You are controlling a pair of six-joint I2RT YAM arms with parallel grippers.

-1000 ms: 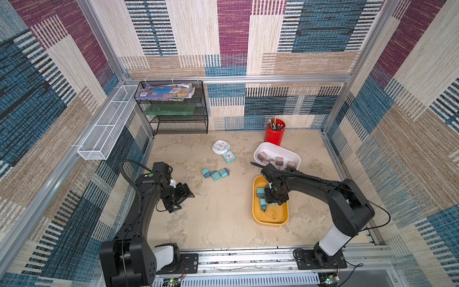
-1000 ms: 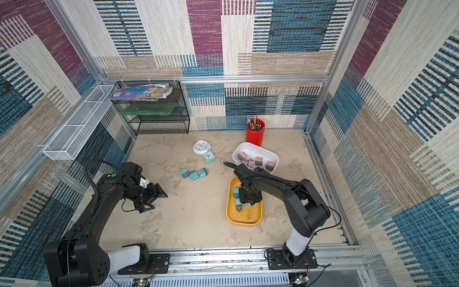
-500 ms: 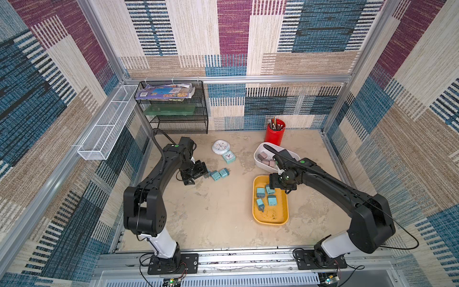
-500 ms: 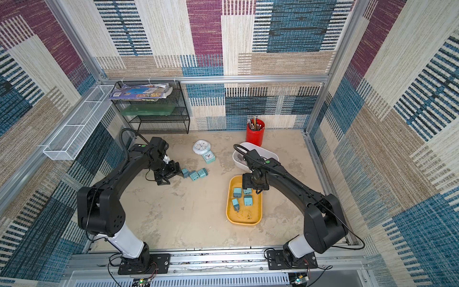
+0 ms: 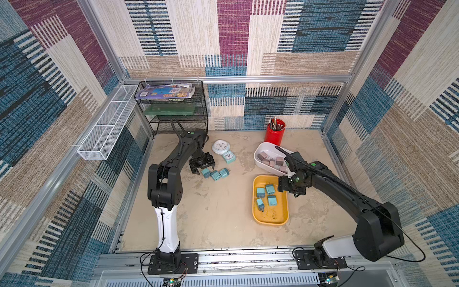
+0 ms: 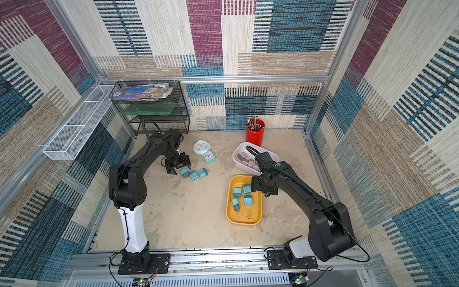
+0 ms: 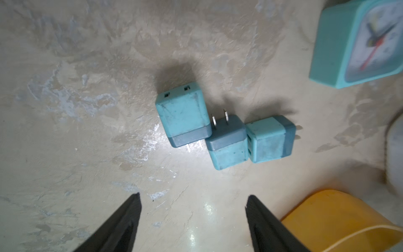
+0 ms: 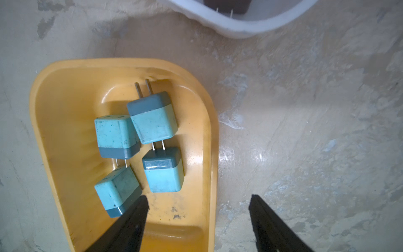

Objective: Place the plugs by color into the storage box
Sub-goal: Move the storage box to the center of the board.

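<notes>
Left wrist and right wrist views: both pairs of fingers are being held wide apart, nothing being gripped.
The left fingers [image 7: 122, 227] are being held just beside three scuffed, rounded teal plugs [image 7: 226, 141] lying touching on the mottled counter [image 7: 87, 131]; the right fingers [image 8: 128, 227] are being held across the glossy yellow tray [image 8: 65, 109] rim, where four teal plugs are lying; mauve plugs [image 5: 272, 162] are lying in the white tray [image 5: 265, 147].

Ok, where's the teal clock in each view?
Top view: teal clock on the floor, just behind three loose plugs.
Top view: same spot.
Left wrist: past the plugs, cut off by the frame edge.
Right wrist: not in it.
Shared landmark: yellow tray, in all four.
</notes>
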